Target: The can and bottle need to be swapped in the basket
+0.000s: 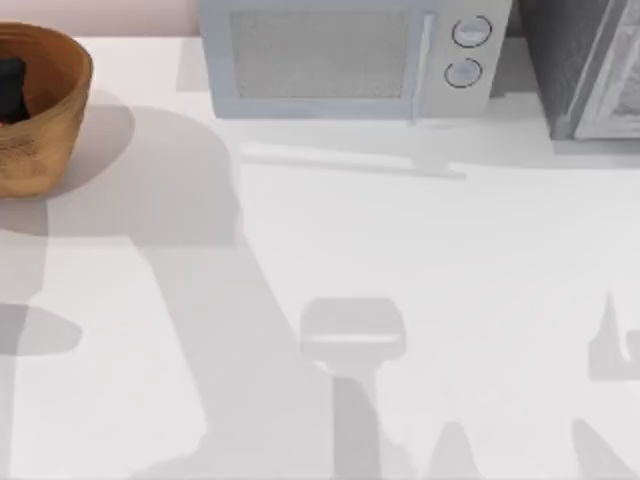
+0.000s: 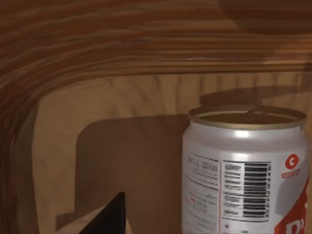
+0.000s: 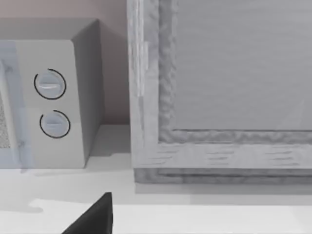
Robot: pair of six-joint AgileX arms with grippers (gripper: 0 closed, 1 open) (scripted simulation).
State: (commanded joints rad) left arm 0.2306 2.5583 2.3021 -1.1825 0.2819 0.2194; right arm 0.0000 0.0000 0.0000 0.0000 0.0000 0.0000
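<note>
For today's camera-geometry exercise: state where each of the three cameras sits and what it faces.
Top view: above the table, looking down at basket and microwave.
Left wrist view: inside the basket, facing the can; a dark fingertip shows.
Right wrist view: low over the table, facing the microwave; a dark fingertip shows.
Shared: top and right wrist views both show the microwave.

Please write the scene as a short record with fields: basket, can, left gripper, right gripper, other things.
basket: orange-brown wooden basket, far left corner of table
can: white can with red markings, upright inside the basket
left gripper: left gripper inside the basket, beside the can
right gripper: right gripper facing microwave
other: grey box, far right
</note>
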